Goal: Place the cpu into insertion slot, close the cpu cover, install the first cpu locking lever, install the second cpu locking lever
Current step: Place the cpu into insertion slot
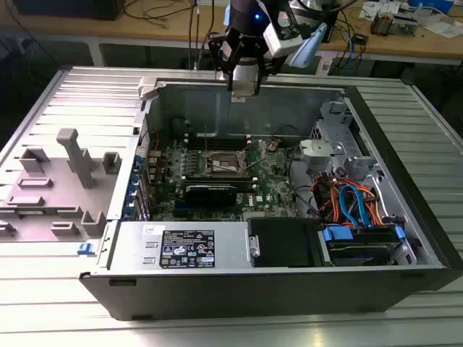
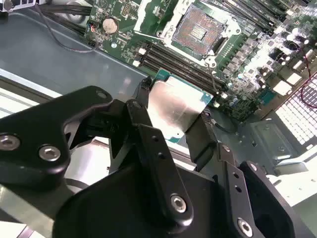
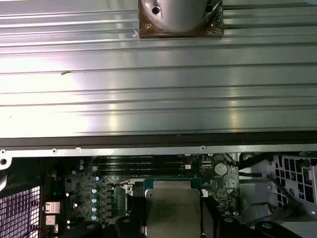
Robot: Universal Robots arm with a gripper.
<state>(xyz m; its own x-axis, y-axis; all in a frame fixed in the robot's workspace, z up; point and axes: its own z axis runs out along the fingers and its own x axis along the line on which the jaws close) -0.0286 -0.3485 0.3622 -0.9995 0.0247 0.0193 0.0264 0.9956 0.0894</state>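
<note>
My gripper (image 2: 174, 101) is shut on the cpu (image 2: 176, 106), a flat silver-grey square chip on a green base, pinched by its two opposite edges between black fingers (image 2: 143, 96). In the first wrist view the cpu (image 3: 172, 213) hangs above the green motherboard (image 3: 99, 198). The insertion slot (image 2: 200, 29) lies open on the board, its dark pin field bare, a short way off from the chip. The silver cpu cover (image 2: 148, 12) seems swung up beside it. In the exterior view the gripper (image 1: 244, 87) hovers over the case's far wall, above and behind the insertion slot (image 1: 223, 165).
The open computer case (image 1: 405, 217) lies on a ribbed metal table (image 1: 72, 101). Memory slots (image 2: 173, 59) run beside the socket. A black card (image 1: 210, 192), the power supply (image 1: 181, 246), and blue and orange cables (image 1: 354, 202) crowd the case. Grey fixtures (image 1: 72, 155) stand at the exterior view's left.
</note>
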